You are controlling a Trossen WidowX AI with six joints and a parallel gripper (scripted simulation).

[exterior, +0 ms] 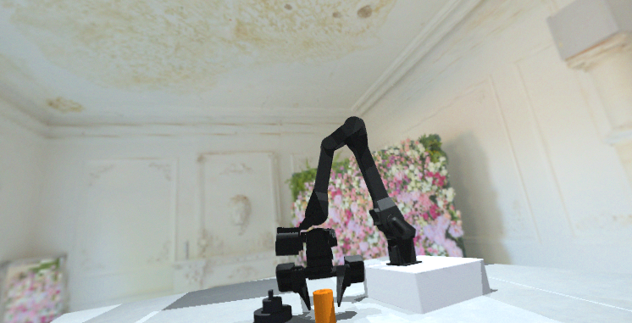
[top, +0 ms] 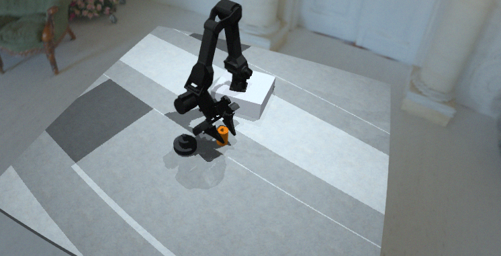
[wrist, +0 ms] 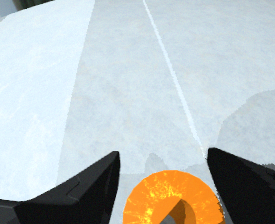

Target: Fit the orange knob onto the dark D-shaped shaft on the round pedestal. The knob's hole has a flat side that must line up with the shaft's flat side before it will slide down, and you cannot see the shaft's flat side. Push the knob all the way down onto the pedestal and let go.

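The orange knob [top: 225,138] [exterior: 324,306] [wrist: 143,200] is upright and appears to stand on the table, its hole facing up. Its lower end is cut off in the exterior view and wrist views. My gripper [top: 228,138] [exterior: 324,307] [wrist: 164,156] is open, its fingers on either side of the knob with gaps between them and it. The dark round pedestal [top: 180,148] [exterior: 273,314] stands beside the knob, to its left in the top and exterior views. Its shaft [exterior: 271,294] points up with nothing on it. The shaft's flat side cannot be made out.
The white base block [top: 247,95] [exterior: 442,285] carries the arm behind the knob. The patterned table top [top: 297,226] has light and dark bands, and shadows of the arm fall around the knob and pedestal.
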